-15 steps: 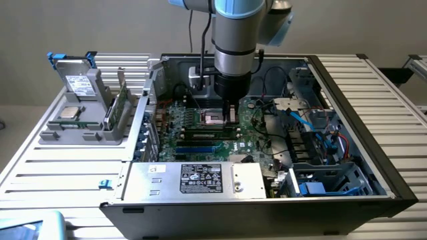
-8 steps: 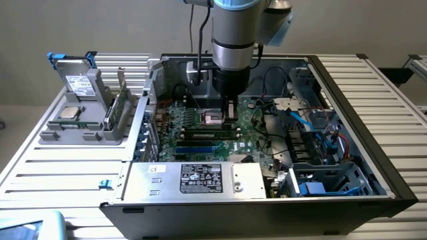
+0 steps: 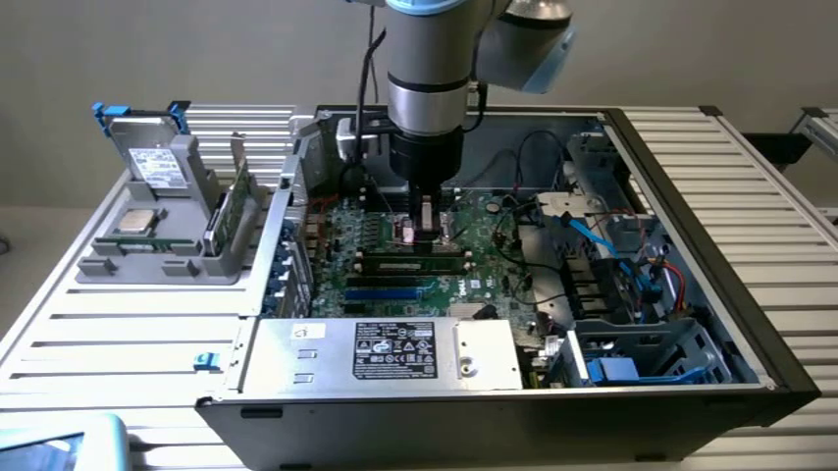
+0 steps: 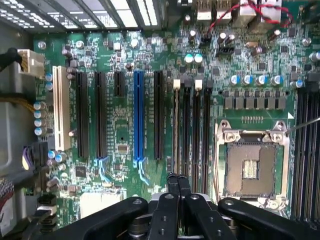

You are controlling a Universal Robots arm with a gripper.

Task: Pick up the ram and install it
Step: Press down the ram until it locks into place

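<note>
My gripper [image 3: 429, 235] hangs inside the open computer case [image 3: 681, 196], low over the motherboard [image 3: 392, 285]. In the wrist view my gripper [image 4: 177, 181] is shut, fingers pressed together with nothing between them. Its tips sit over the near end of the memory slots [image 4: 192, 130]. A long thin stick that looks like a ram [image 3: 412, 262] lies seated in one slot, seen edge-on [image 4: 176, 130] in line with my fingertips. Another flat green board [image 3: 232, 214] stands on edge in the grey holder at the exterior view's left.
The grey holder [image 3: 157, 263] also carries a square silver processor chip [image 3: 135, 221] and a grey drive [image 3: 160, 167]. The open processor socket [image 4: 250, 167] lies beside the memory slots. The power supply [image 3: 392, 353], cables [image 3: 615, 245] and drive cage [image 3: 654, 343] crowd the case.
</note>
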